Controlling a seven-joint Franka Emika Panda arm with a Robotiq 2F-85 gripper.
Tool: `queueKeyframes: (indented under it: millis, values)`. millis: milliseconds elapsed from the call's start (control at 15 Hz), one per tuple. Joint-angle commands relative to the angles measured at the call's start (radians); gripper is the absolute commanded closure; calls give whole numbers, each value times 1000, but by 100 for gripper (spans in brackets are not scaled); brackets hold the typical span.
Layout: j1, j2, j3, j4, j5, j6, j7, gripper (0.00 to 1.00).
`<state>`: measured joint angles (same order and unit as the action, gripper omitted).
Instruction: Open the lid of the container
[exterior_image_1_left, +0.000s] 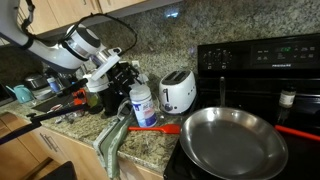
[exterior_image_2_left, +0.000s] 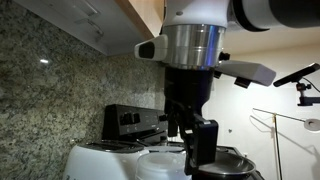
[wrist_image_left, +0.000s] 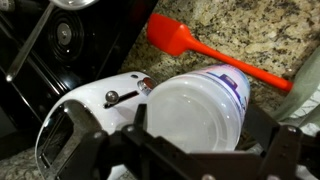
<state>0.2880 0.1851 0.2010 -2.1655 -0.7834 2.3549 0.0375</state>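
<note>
The container (exterior_image_1_left: 143, 103) is a white plastic jar with a blue label and a white lid. It stands upright on the granite counter beside a toaster. In the wrist view its round lid (wrist_image_left: 200, 110) fills the space between my fingers. My gripper (wrist_image_left: 200, 124) is open, with one finger on each side of the lid and a small gap at each. In an exterior view the gripper (exterior_image_1_left: 122, 80) hangs just above and beside the jar. In another exterior view the fingers (exterior_image_2_left: 190, 135) point down over the lid (exterior_image_2_left: 160, 166).
A white toaster (exterior_image_1_left: 178, 92) stands right beside the jar. A red spatula (exterior_image_1_left: 155, 127) lies in front of it, and a green cloth (exterior_image_1_left: 112, 135) hangs over the counter edge. A steel pan (exterior_image_1_left: 233, 140) sits on the black stove (exterior_image_1_left: 260, 65). Clutter lies behind the arm.
</note>
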Motion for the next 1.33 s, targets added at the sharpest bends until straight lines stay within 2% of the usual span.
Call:
queueKeyframes:
  millis: [0, 333, 533, 1267]
  values:
    - [11, 42, -1, 39, -72, 17, 57, 0]
    - [27, 60, -6, 52, -230, 48, 190, 0]
    - [35, 55, 3, 46, -274, 30, 233, 0]
    - [54, 26, 21, 22, -304, 20, 279, 0]
